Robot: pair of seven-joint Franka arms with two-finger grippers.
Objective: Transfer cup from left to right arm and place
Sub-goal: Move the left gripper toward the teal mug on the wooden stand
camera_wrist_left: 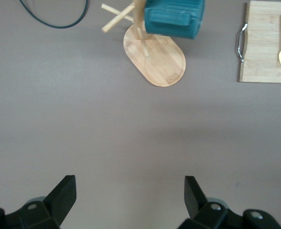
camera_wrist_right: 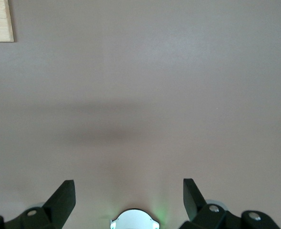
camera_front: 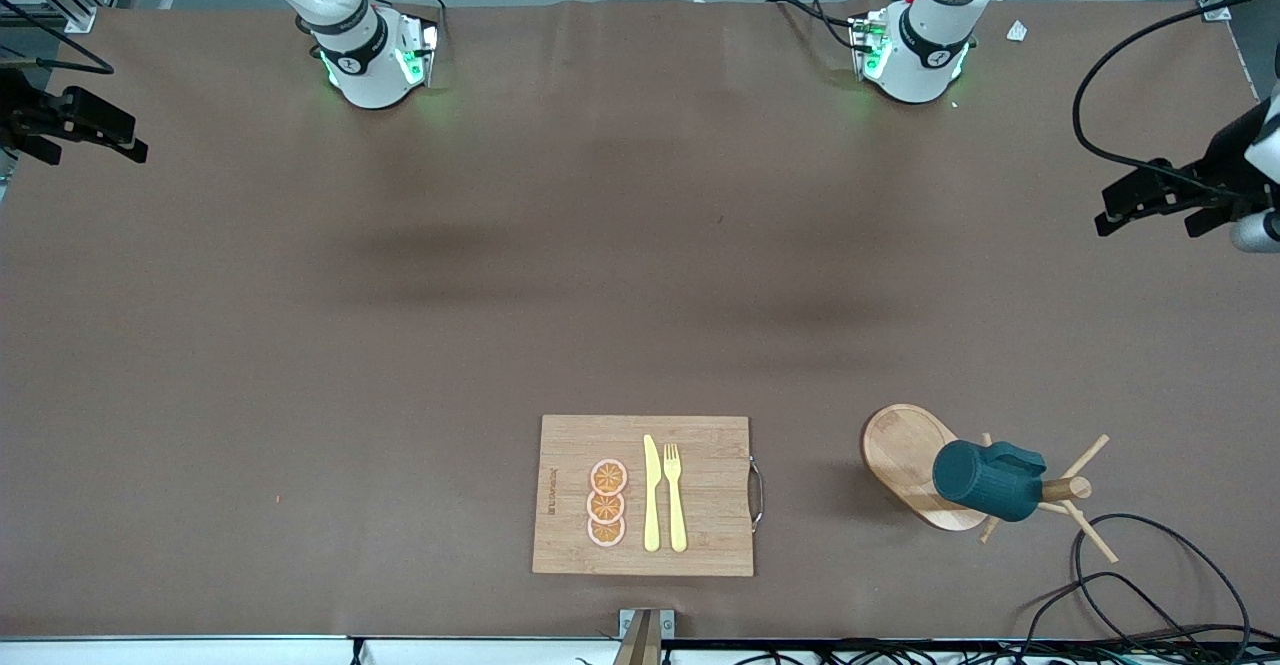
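Broad bare table (camera_front: 400, 345) lies open under both arms; only the cutting board (camera_front: 560, 465), mug tree (camera_front: 905, 455) and loose cable (camera_front: 1150, 585) crowd the camera-side edge.

Brown bench (camera_front: 400, 345). Board (camera_front: 710, 445) near camera edge holds three orange slices (camera_front: 607, 503), yellow knife (camera_front: 651, 495), fork (camera_front: 675, 495). Wooden rack (camera_front: 905, 455) beside it, toward left arm's end. Black cable (camera_front: 1150, 585) near rack.
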